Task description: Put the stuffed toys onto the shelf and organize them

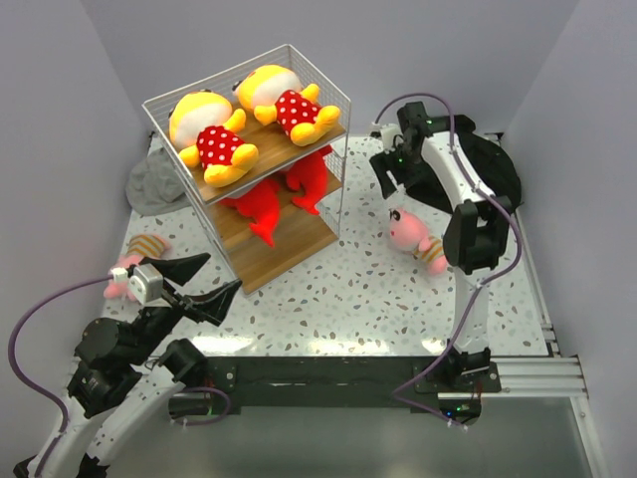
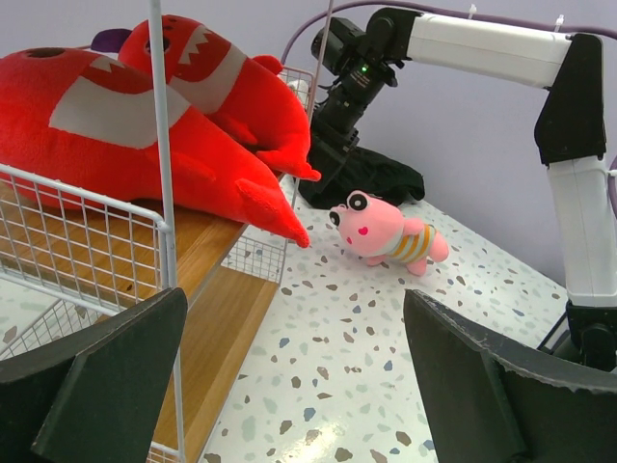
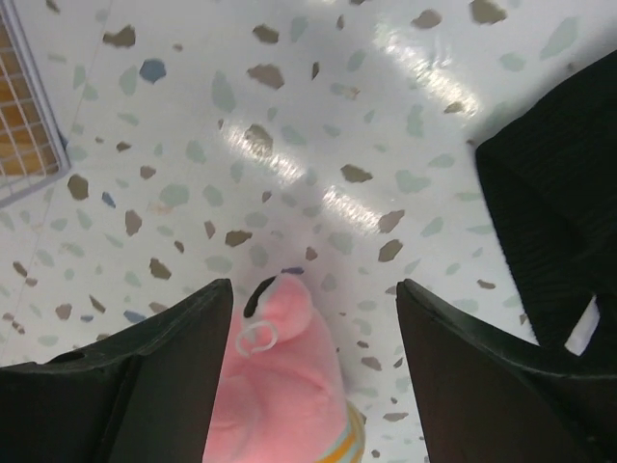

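Note:
The white wire shelf (image 1: 289, 244) holds two yellow dolls (image 1: 211, 136) (image 1: 287, 102) on its top board and two red sharks (image 1: 261, 207) (image 1: 311, 174) on the middle board. The sharks (image 2: 116, 125) (image 2: 231, 87) also show in the left wrist view. One pink striped toy (image 1: 418, 239) lies on the table right of the shelf. My right gripper (image 1: 403, 189) is open just above its head (image 3: 280, 386). A second pink toy (image 1: 134, 261) lies at the left. My left gripper (image 1: 221, 274) is open and empty beside the shelf's near corner.
A grey fabric hat (image 1: 154, 184) lies left of the shelf. A black cloth heap (image 3: 549, 222) lies under the right arm, just behind the pink toy (image 2: 381, 231). The shelf's bottom board (image 2: 222, 318) is bare. Grey walls enclose the table.

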Available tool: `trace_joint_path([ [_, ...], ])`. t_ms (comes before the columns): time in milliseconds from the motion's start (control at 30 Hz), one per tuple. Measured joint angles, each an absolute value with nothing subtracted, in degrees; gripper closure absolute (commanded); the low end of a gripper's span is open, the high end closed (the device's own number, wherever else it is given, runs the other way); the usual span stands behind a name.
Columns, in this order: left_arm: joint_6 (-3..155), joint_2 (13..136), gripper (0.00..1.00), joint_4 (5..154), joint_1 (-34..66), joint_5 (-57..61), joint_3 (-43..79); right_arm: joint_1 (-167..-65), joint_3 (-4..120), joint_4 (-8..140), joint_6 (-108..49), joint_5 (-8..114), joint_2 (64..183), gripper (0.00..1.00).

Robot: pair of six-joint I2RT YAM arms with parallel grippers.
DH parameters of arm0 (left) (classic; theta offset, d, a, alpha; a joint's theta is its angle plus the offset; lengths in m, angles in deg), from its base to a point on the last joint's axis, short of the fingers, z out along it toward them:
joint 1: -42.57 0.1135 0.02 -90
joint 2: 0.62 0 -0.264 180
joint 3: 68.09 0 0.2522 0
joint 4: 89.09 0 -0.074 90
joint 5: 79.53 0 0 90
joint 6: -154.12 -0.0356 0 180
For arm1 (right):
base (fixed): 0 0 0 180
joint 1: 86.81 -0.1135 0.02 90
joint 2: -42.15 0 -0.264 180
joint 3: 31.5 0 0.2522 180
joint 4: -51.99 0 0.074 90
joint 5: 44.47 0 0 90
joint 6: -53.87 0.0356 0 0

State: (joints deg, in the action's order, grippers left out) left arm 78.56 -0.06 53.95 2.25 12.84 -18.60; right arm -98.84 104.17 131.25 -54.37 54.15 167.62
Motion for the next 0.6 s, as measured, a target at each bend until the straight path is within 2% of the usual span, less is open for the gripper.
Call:
trace_joint_path([
  [267, 78.56, -0.06, 0.0, 53.95, 2.25, 12.84, -18.6, -97.24, 103.6, 125.85, -42.06, 43.18, 164.56, 0.35],
  [433, 78.56, -0.08, 0.0, 53.95, 2.25, 12.84, -18.6, -97.24, 87.23, 122.59, -31.29, 34.7, 149.96, 0.38],
  [533, 78.56, -0.11, 0.0, 53.93, 2.25, 12.84, -18.6, -97.31, 78.51, 121.52, -27.09, 32.51, 139.78, 0.48],
  [567, 78.56, -0.11, 0.0, 53.95, 2.25, 12.84, -18.6, -97.31, 76.32, 120.78, -26.02, 32.54, 136.69, 0.57],
  [600, 78.56, -0.11, 0.0, 53.95, 2.25, 12.84, -18.6, -97.35, 74.27, 119.77, -25.19, 32.71, 134.27, 0.59],
])
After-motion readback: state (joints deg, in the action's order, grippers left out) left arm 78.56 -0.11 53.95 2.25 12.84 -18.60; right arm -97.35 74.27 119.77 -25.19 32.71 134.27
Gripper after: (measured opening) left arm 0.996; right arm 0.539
